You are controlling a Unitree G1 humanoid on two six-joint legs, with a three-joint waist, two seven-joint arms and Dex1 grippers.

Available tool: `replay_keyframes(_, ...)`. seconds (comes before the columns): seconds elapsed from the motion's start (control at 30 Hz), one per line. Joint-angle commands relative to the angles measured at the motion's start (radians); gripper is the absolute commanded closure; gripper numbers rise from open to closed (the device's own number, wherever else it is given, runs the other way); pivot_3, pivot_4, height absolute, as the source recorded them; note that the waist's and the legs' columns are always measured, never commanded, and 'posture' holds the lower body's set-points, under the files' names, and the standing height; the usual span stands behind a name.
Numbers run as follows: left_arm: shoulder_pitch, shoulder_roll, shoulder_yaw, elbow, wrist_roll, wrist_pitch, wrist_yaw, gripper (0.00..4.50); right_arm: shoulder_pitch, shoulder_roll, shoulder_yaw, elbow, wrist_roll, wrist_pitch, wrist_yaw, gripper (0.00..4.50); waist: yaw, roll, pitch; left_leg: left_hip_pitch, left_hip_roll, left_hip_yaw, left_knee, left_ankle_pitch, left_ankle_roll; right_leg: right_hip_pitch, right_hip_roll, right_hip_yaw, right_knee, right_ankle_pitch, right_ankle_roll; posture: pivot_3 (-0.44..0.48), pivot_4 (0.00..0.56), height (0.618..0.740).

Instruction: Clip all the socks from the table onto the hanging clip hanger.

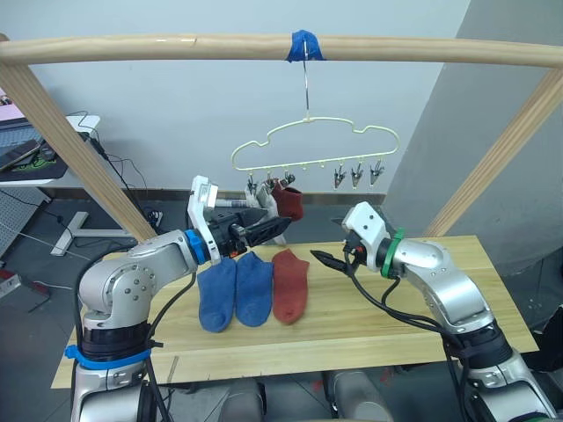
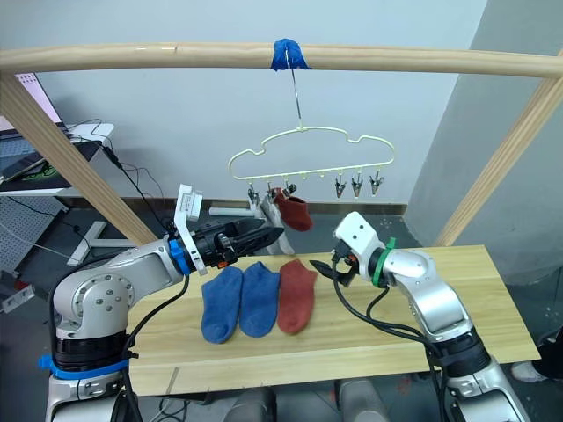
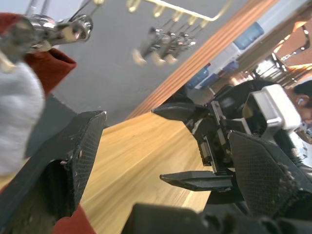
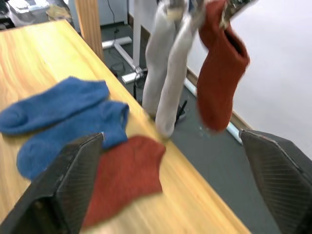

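Right now we are looking at three socks lying side by side on the tabletop point(image 1: 422, 308): two blue socks point(image 1: 236, 291) and one rust-red sock point(image 1: 290, 284), each with its long axis running front to back, cuffs toward the far edge under the clip hanger point(image 1: 314, 146). Three socks are already hanging there: two grey socks point(image 4: 165, 73) and a second red sock point(image 1: 288, 200), all on the clips at the robot's left end of the row, while three clips point(image 1: 357, 174) toward the right end are standing empty.

We are holding our left tool point(image 1: 268, 230) up near the hanging socks, above the far edge of the tabletop, and its jaws are standing apart with nothing between them. Our right tool point(image 1: 327, 259) is hovering just beside the red sock on the tabletop, on that sock's right, and it too is spread wide and carrying nothing.

What the coming pick is turning on, as we are judging it, is this: the red sock on the tabletop is lying nearest the right tool, immediately to its left and a little lower, whereas the blue pair is sitting below the left tool. Since the free clips are hanging above the right arm's side, we are reckoning the right tool is better placed to reach leftward and down, crossing the sock's long axis near the cuff.
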Motion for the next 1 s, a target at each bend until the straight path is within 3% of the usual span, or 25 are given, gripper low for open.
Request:
replay_keyframes(0.03,0.002,-0.009,0.007,-0.043,0.006,-0.060,0.005,0.00,0.020,-0.004,-0.065,-0.090,0.034,0.035,-0.030,0.04,0.000,0.000,0.000,0.000,0.000,0.000,0.000,0.000,0.000,0.000,0.000,0.000,0.000,0.000,0.000,-0.121,0.120,0.740)
replay_keyframes(0.13,0.066,0.007,-0.020,-0.122,0.102,-0.141,0.046,0.00,0.075,0.077,-0.163,-0.174,0.057,0.059,-0.161,0.04,-0.003,0.000,0.000,0.000,0.000,0.000,0.000,0.000,0.000,0.000,0.000,0.000,0.000,0.000,0.000,-0.118,0.127,0.740)
replay_keyframes(0.23,0.136,0.009,-0.038,-0.181,0.230,-0.267,0.095,0.00,0.105,0.104,-0.183,-0.222,0.024,0.041,-0.229,0.04,-0.001,0.000,0.000,0.000,0.000,0.001,-0.002,0.000,0.000,-0.001,0.000,0.001,0.000,0.000,-0.001,-0.118,0.132,0.740)
replay_keyframes(0.4,0.154,0.051,-0.054,-0.159,0.198,-0.311,-0.041,0.00,0.098,0.128,-0.162,-0.243,0.040,0.050,-0.254,0.04,0.003,0.000,0.000,0.000,0.000,0.001,0.000,0.000,0.000,-0.001,0.000,0.001,0.001,-0.003,-0.007,-0.110,0.138,0.740)
replay_keyframes(0.63,0.134,0.112,-0.061,-0.117,0.227,-0.490,-0.272,0.00,0.055,0.301,-0.127,-0.177,0.026,0.011,-0.389,0.04,0.001,0.001,0.001,0.000,0.001,0.001,-0.001,0.000,0.000,-0.001,0.000,0.001,0.000,-0.003,-0.007,-0.099,0.143,0.740)
replay_keyframes(0.7,0.134,0.114,-0.063,-0.098,0.241,-0.520,-0.283,0.00,0.049,0.326,-0.131,-0.157,0.023,0.000,-0.409,0.20,0.002,0.001,0.001,0.000,0.001,0.001,-0.002,0.000,0.000,-0.001,0.000,0.000,0.000,-0.003,-0.007,-0.096,0.144,0.740)
replay_keyframes(0.8,0.128,0.108,-0.071,-0.084,0.288,-0.608,-0.298,0.00,0.023,0.346,-0.118,-0.113,-0.014,-0.033,-0.446,0.97,0.004,0.001,0.001,-0.001,0.001,0.001,-0.002,0.000,0.000,-0.002,0.000,0.000,0.000,-0.004,-0.007,-0.093,0.146,0.740)
replay_keyframes(1.0,0.131,0.088,-0.062,-0.091,0.268,-0.594,-0.250,0.00,-0.029,0.376,-0.123,-0.020,-0.063,-0.094,-0.523,0.97,0.012,0.001,0.002,-0.001,0.001,0.001,-0.002,0.000,0.000,-0.002,0.000,0.000,0.000,-0.004,-0.008,-0.084,0.148,0.740)
